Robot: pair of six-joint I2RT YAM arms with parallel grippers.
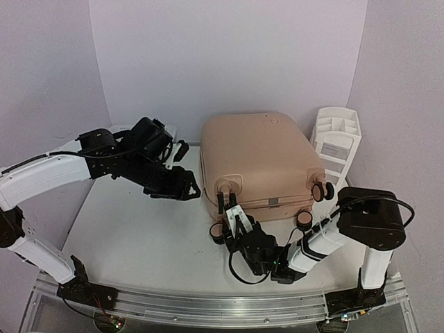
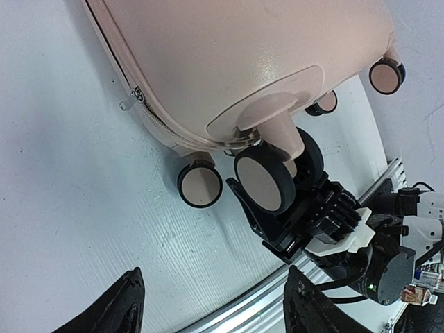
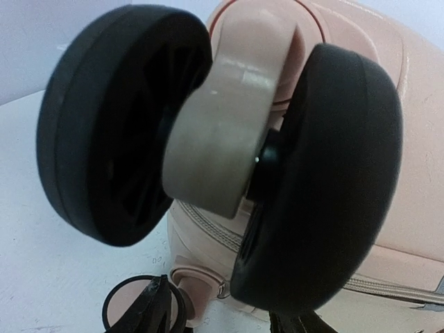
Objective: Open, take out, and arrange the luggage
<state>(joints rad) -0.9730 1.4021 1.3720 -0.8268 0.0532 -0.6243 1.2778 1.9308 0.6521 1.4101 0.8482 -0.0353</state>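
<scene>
Suitcase lies closed mid-table, wheels toward the arms – left tool wide and empty beside it, right tool straddling a caster wheel – grip unclear.

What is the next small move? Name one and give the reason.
Probably make sure the right hand is clamped on the caster wheel it straddles, to steady the luggage. The shell is zipped shut, the zipper pull hangs free on its side, and the open left hand hovers nearby, holding nothing.
</scene>
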